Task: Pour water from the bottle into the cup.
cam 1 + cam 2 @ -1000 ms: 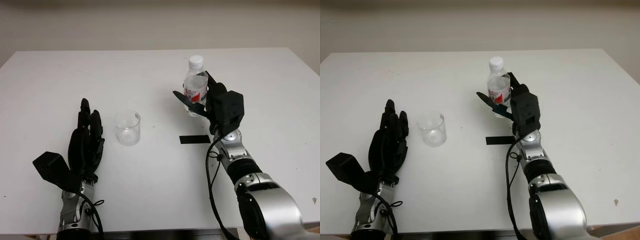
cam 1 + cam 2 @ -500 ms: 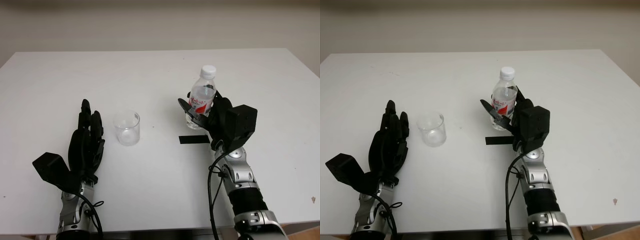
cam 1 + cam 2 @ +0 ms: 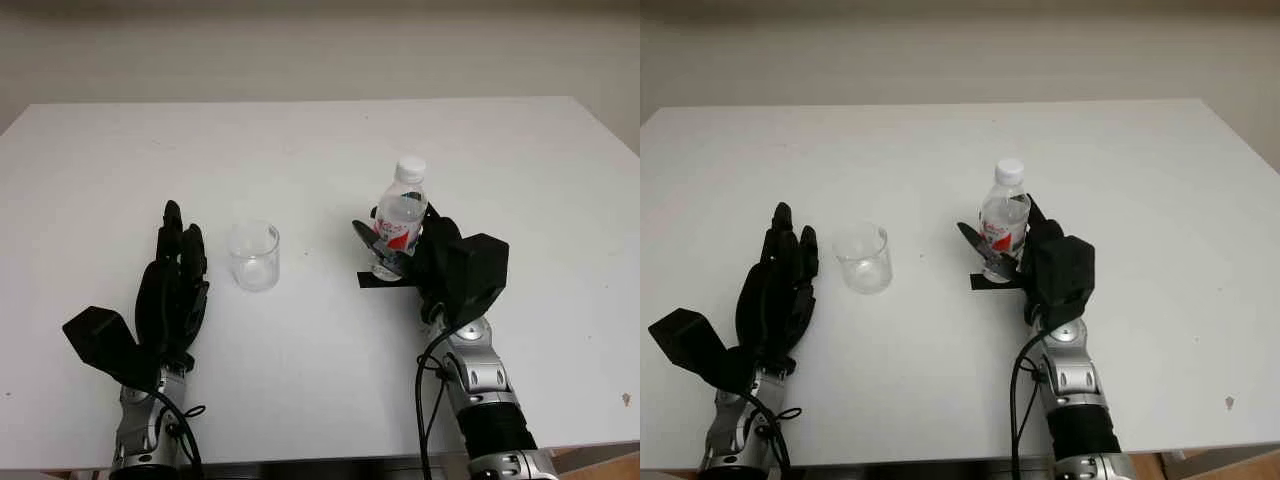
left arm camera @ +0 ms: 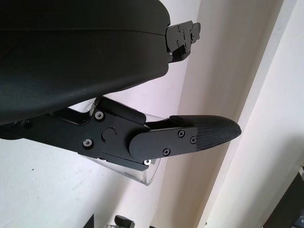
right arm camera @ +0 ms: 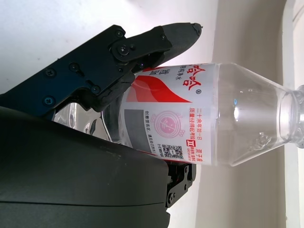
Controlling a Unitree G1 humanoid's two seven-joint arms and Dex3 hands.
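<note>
- The right hand is wrapped around the lower half of the bottle, right of the table's middle; one black finger crosses the front of the red-and-white label and the palm backs it from the near side.
- The bottle is clear plastic with a white cap on it, and it leans a little toward the far right rather than standing straight.
- Its base sits right over a small black strip on the table; from where I stand I can't quite tell whether the base touches the surface or is just off it.
- The cup, a clear tumbler, stands upright left of the bottle, well apart from it, and looks empty.
- The left hand is open and holds nothing, on the near left of the table just beside the cup, fingers pointing away toward the far edge.
- Close up at that wrist, the cup's rim shows just behind a black finger.
</note>
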